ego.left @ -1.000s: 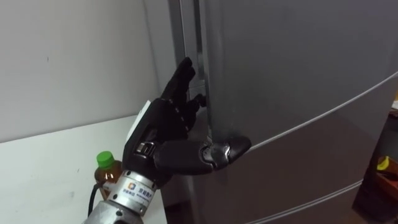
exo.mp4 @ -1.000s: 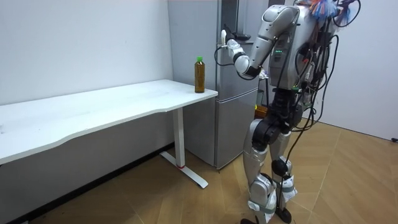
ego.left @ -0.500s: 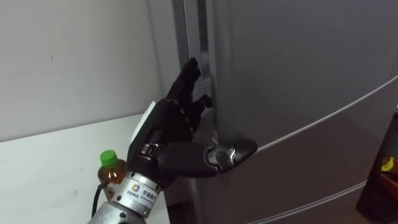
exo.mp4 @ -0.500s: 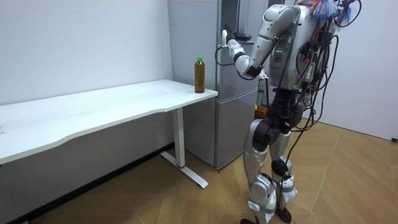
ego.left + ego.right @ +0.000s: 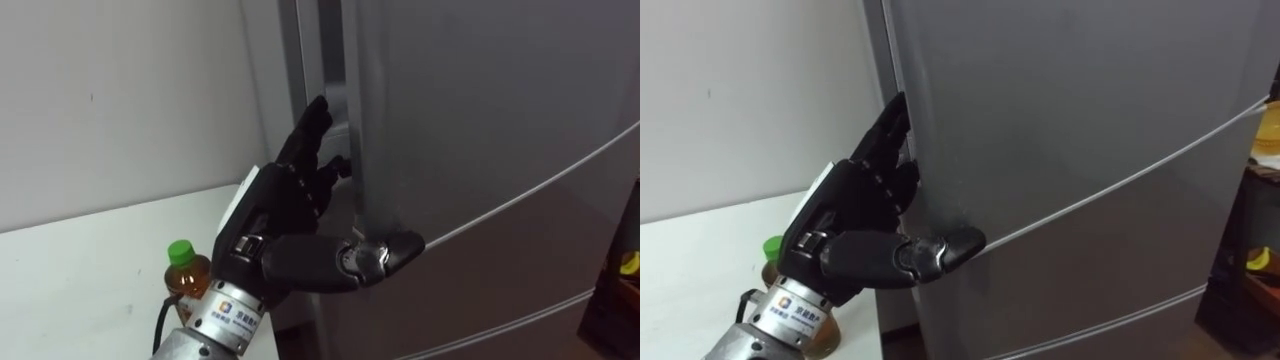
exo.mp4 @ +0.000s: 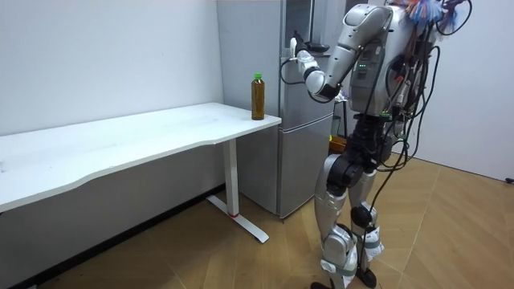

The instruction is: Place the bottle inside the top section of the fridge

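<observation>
We seem to be opening the upper door (image 5: 480, 100), left hand (image 5: 280, 210) curled round its edge; next we likely pull, then fetch the bottle (image 5: 185, 268) below the hand.

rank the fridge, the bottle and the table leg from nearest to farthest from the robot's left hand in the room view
1. fridge: the left hand is at its door edge, high up on the room view's right.
2. bottle: upright on the corner of the table, left of the hand and lower.
3. table leg: below the bottle, reaching down to the floor.
</observation>
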